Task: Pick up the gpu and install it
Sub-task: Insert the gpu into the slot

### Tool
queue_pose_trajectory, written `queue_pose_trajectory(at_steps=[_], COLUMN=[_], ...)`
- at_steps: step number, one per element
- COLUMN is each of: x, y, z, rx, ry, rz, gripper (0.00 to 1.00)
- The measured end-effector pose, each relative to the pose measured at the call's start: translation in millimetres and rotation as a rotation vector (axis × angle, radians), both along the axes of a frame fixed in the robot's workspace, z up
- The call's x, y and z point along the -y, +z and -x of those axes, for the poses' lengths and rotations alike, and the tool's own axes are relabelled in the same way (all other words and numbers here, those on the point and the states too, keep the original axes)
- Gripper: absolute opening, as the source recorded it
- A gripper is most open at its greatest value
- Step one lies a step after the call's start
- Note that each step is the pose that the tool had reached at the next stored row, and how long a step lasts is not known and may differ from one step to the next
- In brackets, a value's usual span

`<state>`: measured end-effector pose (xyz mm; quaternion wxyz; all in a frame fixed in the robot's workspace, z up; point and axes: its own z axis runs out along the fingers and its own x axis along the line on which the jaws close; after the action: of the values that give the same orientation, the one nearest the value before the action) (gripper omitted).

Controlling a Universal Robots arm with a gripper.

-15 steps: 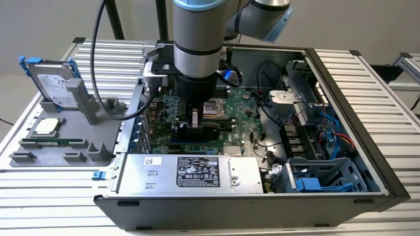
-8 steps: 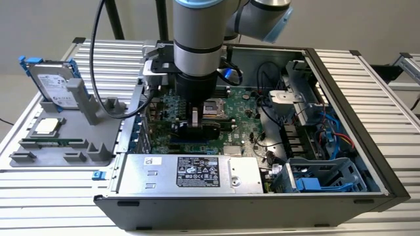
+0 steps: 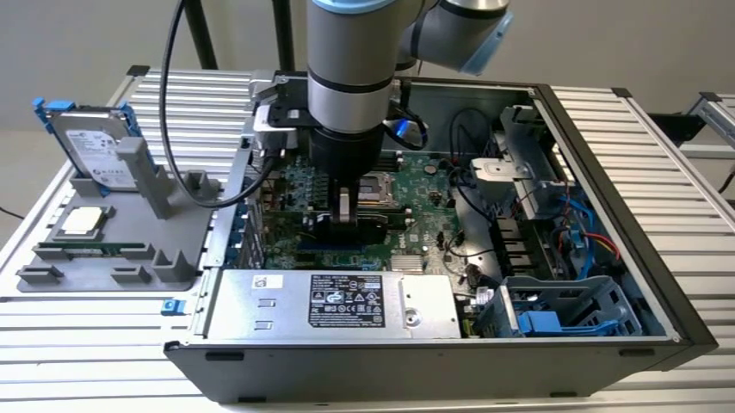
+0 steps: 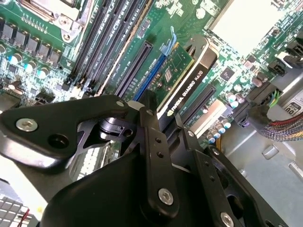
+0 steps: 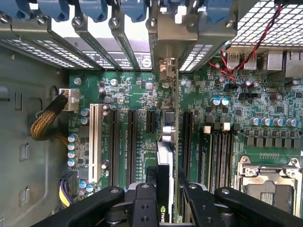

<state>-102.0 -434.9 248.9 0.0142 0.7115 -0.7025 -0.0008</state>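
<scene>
A silver hard drive [image 3: 95,146] in a blue frame is standing upright in the grey holder [image 3: 115,249] at the desk's [image 3: 69,318] edge on the exterior view's left, beside the open computer case [image 3: 643,258].

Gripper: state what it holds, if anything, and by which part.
The end effector holds the gpu, clamped across the card's upper edge, one finger on each face, with the card standing on edge over the motherboard slots.

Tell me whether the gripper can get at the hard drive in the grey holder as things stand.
Probably yes, but not at once. The gripper is down inside the computer case, shut on the gpu. The hard drive stands upright in the grey holder outside the case, its top unobstructed.
</scene>
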Motion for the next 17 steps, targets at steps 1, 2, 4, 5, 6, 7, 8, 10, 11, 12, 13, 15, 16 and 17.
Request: queue_pose_trajectory(at_steps=[1, 2, 4, 5, 6, 7, 8, 10, 11, 12, 13, 15, 16, 17], x=[0.0, 0.0, 0.0, 0.0, 0.0, 0.1, 0.0, 0.0, 0.0, 0.0, 0.0, 0.0, 0.0, 0.0], y=[0.5, 1.1, 1.2, 1.2, 1.3, 1.3, 1.2, 0.5, -0.5, -2.2, -3.6, -5.4, -5.6, -5.6], z=[0.0, 0.0, 0.1, 0.6, 1.4, 2.6, 3.7, 4.0, 4.0, 4.0, 4.0, 4.2, 4.3, 4.7], rx=[0.0000, 0.0000, 0.0001, 0.0000, 0.0000, -0.0001, 0.0000, 0.0000, -0.0001, -0.0001, -0.0002, 0.0001, 0.0001, 0.0003], ry=[0.000, 0.000, 0.001, 0.001, 0.001, 0.001, 0.001, 0.001, 0.001, 0.001, 0.001, 0.001, 0.001, 0.001], rz=[0.0001, 0.0000, -0.0001, 0.0000, 0.0001, 0.0001, 0.0001, 0.0001, 0.0003, 0.0003, 0.0004, 0.0000, 0.0002, 0.0003], gripper=[0.00, 0.00, 0.00, 0.00, 0.00, 0.00, 0.00, 0.00, 0.00, 0.00, 0.00, 0.00, 0.00, 0.00])
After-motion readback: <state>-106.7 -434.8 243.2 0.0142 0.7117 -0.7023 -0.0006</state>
